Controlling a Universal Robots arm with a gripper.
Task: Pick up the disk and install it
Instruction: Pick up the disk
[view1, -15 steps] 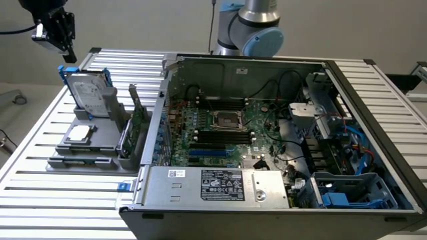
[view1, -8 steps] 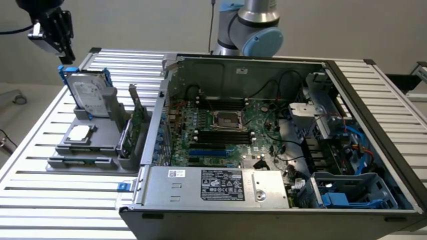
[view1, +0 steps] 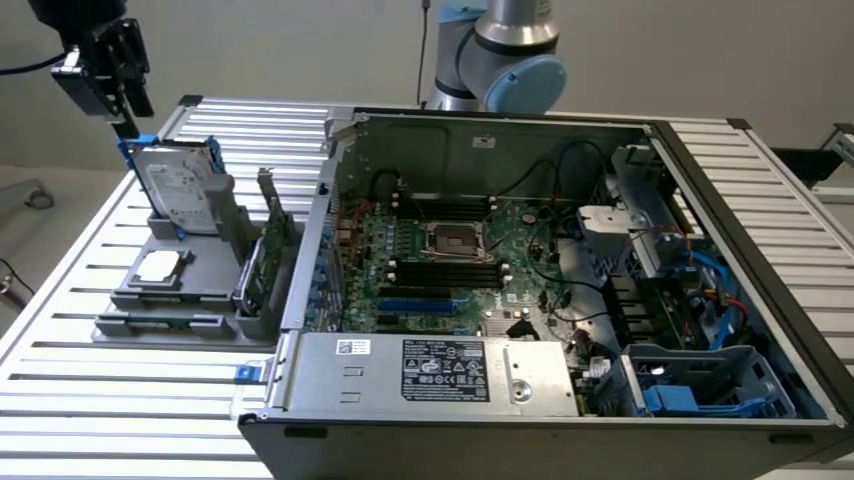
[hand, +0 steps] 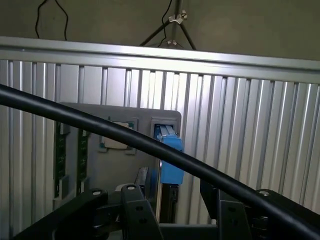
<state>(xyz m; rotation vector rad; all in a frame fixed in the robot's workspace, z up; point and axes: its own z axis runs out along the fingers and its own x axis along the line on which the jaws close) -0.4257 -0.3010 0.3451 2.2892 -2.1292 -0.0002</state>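
Now | claw (view1: 124, 112) jaws spread wide, empty | arm poised above standing disk (view1: 180, 190)

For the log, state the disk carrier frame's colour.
Bright blue; the carrier frame shows best in the exterior view.

Printed label (view1: 445, 369) on power supply (view1: 350, 386), disk (view1: 180, 188) label too, nothing legible (possibly compliance marks)

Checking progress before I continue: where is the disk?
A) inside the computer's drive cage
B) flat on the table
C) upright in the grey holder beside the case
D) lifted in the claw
C: the disk stands upright in the grey holder, the claw just above it.
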